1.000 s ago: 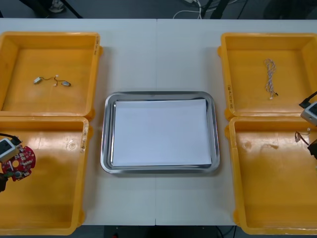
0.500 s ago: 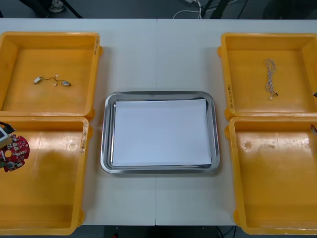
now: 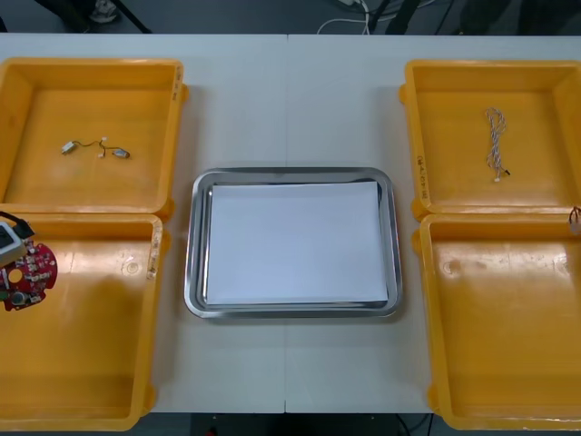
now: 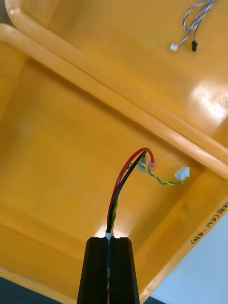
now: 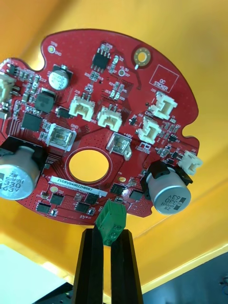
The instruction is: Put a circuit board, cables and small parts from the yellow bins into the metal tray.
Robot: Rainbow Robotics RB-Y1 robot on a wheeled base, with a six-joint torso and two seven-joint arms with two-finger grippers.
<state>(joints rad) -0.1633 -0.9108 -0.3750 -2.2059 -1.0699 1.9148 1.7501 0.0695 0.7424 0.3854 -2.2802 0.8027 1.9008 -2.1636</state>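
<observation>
Left wrist [image 3: 7,238] sits far out sideways, left jaws clamped slightly apart, right jaws clamped nearly together.

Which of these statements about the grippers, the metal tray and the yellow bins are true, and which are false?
1. The left gripper is shut on the round red circuit board. True.
2. The metal tray already holds a cable. False: its white inside holds no cable.
3. The right gripper is open. False: it is shut on the red and yellow cable.
4. The twisted blue and white cable lies in the far right yellow bin. True.
</observation>
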